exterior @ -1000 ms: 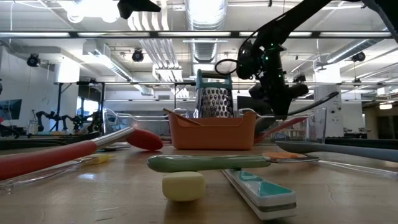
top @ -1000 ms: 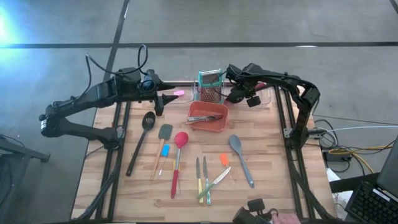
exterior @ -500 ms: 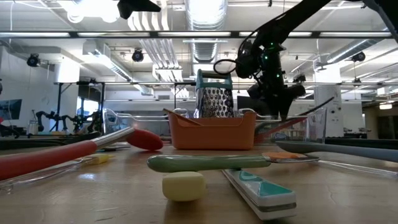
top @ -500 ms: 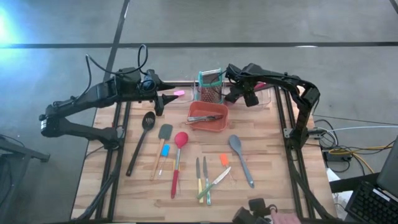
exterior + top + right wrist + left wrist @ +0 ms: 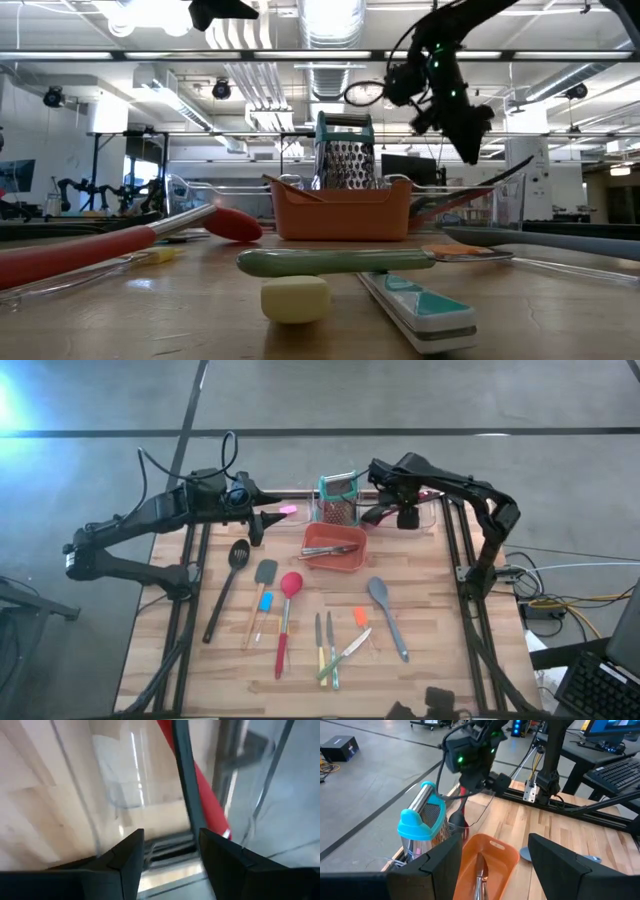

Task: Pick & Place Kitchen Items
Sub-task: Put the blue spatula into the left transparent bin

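Note:
Several kitchen items lie flat on the wooden table: a black slotted spoon [image 5: 228, 585], a grey spatula [image 5: 264, 574], a blue scraper [image 5: 265, 602], a red spoon [image 5: 288, 600], knives [image 5: 326, 648], an orange scraper [image 5: 360, 617] and a grey spoon [image 5: 386, 615]. My right gripper [image 5: 407, 516] [image 5: 472, 148] hangs open above a clear container [image 5: 430, 512] [image 5: 125, 785]. A red utensil [image 5: 210, 805] and a dark handle [image 5: 182, 765] lean in that container. My left gripper [image 5: 260, 526] [image 5: 492, 855] waits open at the far left, beside a pink scraper [image 5: 288, 510].
A red-orange bin [image 5: 335, 548] [image 5: 485, 857] with metal utensils sits at the middle far side. The teal-framed grater [image 5: 338, 500] [image 5: 345, 160] stands just behind it. Black frame rails run along both table sides. Bare wood shows at the near right.
My right gripper has risen from beside the clear container and drifted toward the table's far right. It now hangs well above the container's rim. The dark handle in the container has shifted and now rests lower.

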